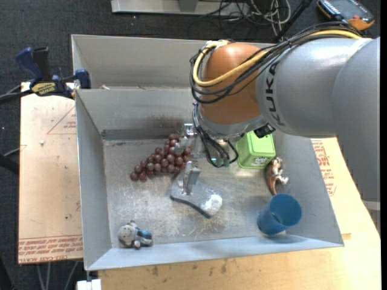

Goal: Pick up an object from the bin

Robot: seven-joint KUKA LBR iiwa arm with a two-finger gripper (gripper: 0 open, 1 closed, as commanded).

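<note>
My gripper [191, 181] hangs low near the middle of the bin, its tip down on the left end of a flat grey curved piece [205, 203] with a whitish right end. Just to its upper left lies a bunch of dark red grapes [159, 159], close against the gripper. A green box [256, 150] stands to the right, partly hidden behind the wrist.
A blue cup [279, 214] lies on its side at the front right, with a small brown and white toy animal [275, 174] above it. A little figure [133, 235] lies at the front left. The arm and its orange cover hang over the bin's back right.
</note>
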